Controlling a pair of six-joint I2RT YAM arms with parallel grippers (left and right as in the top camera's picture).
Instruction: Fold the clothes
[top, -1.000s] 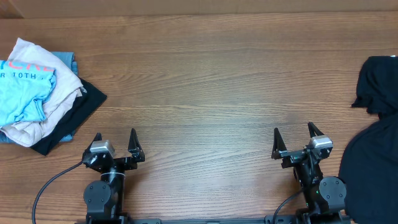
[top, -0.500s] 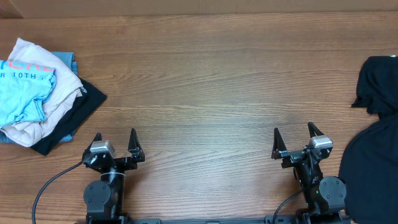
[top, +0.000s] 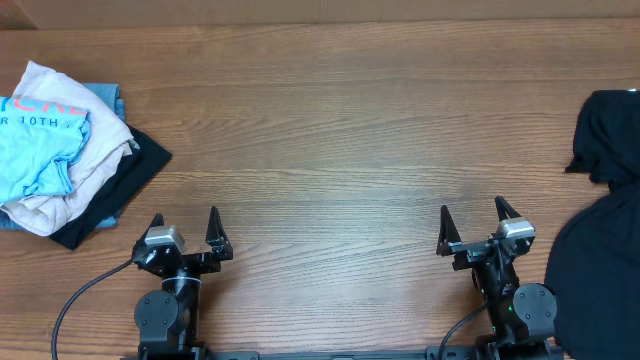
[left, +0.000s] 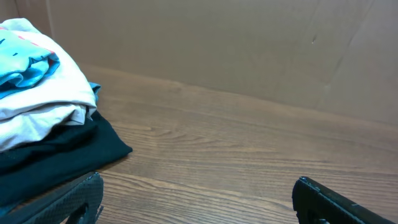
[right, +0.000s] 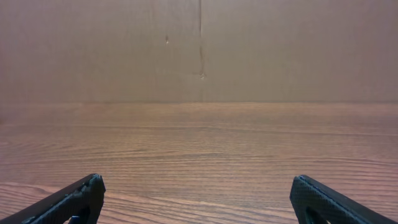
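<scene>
Tool count first: you have two, and both stand wide open with nothing between their fingers. Your left tool (top: 184, 217) and right tool (top: 472, 209) sit at the near edge of the wooden worktop (top: 330, 130), well apart from each other, each with two dark fingers pointing away from its base. Neither touches any cloth.

You can see the black T-shirt (top: 612, 135) at the far right edge of the overhead view, partly cut off by the frame. It shows as two dark patches, one above and a bigger one below, just beside your right arm's base. You cannot tell from here whether the two patches join into one garment.

On the far left lies one crumpled pile. Count at least four layers in it:
- one light blue shirt (top: 40, 150) with pink lettering, on top
- one cream-white garment (top: 95, 135) wrapped around and under it
- one darker blue edge (top: 108, 96) peeking out behind
- one black garment (top: 125, 190) flat at the bottom, its corner sticking out toward the middle of the worktop

Your left wrist view shows that same pile to the left of the fingers, near but not touching. Your right wrist view shows only bare wood and a cardboard wall (right: 199, 50) beyond. One black cable (top: 80, 295) loops beside the left base.
</scene>
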